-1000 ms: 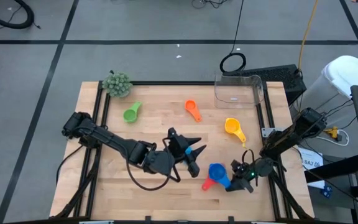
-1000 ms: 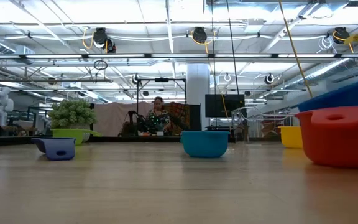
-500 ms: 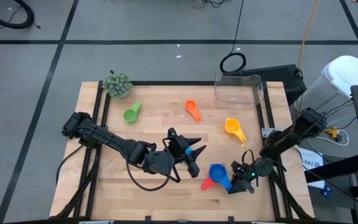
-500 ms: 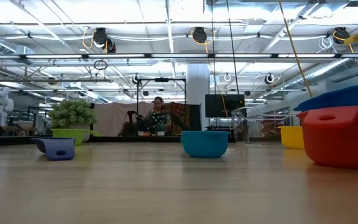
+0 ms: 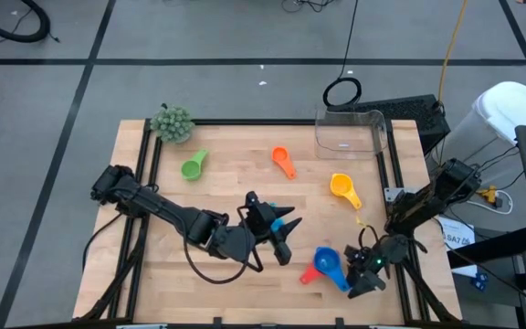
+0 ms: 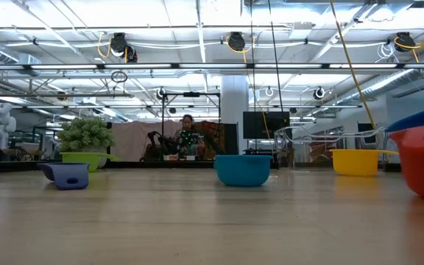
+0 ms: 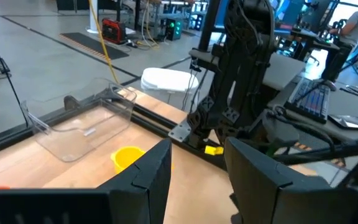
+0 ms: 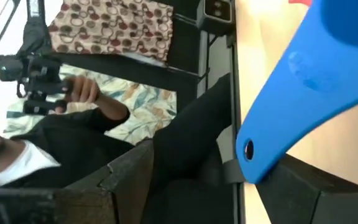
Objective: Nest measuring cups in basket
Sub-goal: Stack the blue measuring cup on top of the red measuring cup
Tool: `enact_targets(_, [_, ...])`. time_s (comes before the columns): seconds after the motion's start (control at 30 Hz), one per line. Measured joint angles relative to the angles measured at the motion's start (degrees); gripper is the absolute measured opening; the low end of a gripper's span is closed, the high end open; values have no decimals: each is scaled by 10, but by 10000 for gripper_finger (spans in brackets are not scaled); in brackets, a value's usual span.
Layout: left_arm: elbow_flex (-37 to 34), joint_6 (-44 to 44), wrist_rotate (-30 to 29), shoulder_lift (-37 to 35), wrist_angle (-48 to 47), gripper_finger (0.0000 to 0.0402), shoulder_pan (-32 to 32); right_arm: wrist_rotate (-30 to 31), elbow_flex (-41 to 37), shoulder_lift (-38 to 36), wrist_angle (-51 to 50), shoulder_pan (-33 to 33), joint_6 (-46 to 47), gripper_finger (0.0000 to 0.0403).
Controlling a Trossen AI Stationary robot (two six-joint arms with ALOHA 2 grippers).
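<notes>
**A:** Which cups do you have in sight, and what do they look like?

**B:** You have a green cup (image 5: 193, 166) near the fuzzy ball (image 5: 172, 122), an orange cup (image 5: 283, 161) mid-desk and a yellow cup (image 5: 342, 189) to its right, each a small round scoop with a short flat handle. At the front right of the desk (image 5: 153, 274) a blue cup (image 5: 328, 262) sits in a red cup (image 5: 310, 273), whose handle pokes out to the left. The low view adds a light blue cup (image 6: 242, 169) and a small dark blue one (image 6: 65, 175).

**A:** And the basket?

**B:** Your basket (image 5: 351, 133) is clear plastic with rounded corners, at the far right edge, close behind the yellow cup.

**A:** The end effectors?

**B:** Your right end effector (image 5: 365, 277) sits just beside the blue cup's handle, fingers spread either side of it, not pinching. Your left end effector (image 5: 282, 230) hangs over mid-desk, fingers apart, holding nothing
</notes>
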Motion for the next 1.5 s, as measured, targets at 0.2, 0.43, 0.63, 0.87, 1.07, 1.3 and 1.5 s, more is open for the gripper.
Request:
enact_targets(0.2, [0, -10, 1, 0, 1, 152, 0, 4, 0, 0, -85, -19, 8, 251])
enact_targets(0.43, [0, -6, 1, 0, 8, 152, 2, 9, -1, 1, -73, -103, -29, 251])
enact_targets(0.63, [0, 1, 0, 0, 12, 152, 3, 14, 0, 1, -47, -147, -62, 251])
enact_targets(0.87, [0, 3, 0, 0, 12, 152, 0, -69, 0, 0, -55, -116, -24, 251])
enact_targets(1.07, [0, 3, 0, 0, 11, 152, -1, -45, 0, 0, -52, -56, 6, 251])
enact_targets(1.3, [0, 1, 0, 0, 12, 152, -1, 25, 0, 0, -83, -92, -48, 251])
enact_targets(1.5, [0, 0, 0, 0, 12, 152, -1, 43, 0, 0, -95, -171, -115, 251])
